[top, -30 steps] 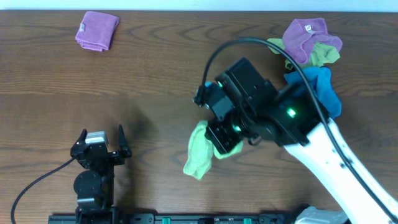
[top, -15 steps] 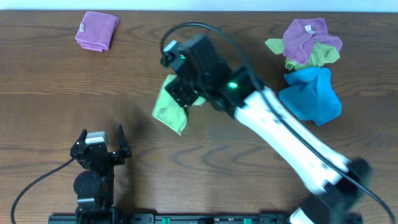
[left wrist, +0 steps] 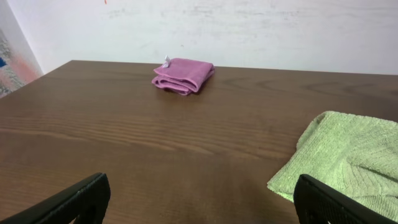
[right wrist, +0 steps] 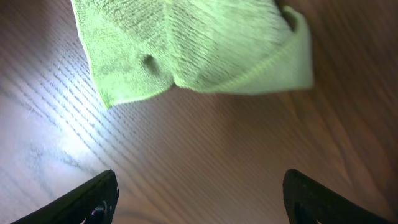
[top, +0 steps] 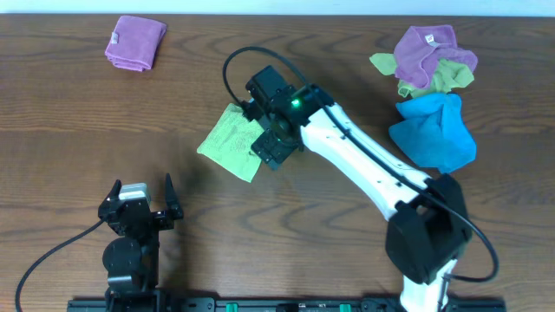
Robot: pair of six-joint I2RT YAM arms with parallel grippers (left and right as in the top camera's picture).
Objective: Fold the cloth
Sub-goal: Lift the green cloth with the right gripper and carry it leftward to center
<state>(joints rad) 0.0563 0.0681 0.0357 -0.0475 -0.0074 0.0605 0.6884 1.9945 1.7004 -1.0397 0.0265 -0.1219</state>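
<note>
Since the cloth [top: 230,141] lies rumpled on the desk [top: 87,130] left of centre, the right jaws hover wide and empty over its right edge, likely ready to pick a corner, while the left jaws wait wide, well apart.

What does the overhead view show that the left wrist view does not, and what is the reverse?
Only overhead: the right arm over the table, and a pile of a crumpled purple cloth, an olive-green cloth and a blue cloth. Only left wrist: the higher part of the white wall behind the table. Both: the lime-green cloth lying on the table, and the folded purple cloth.
</note>
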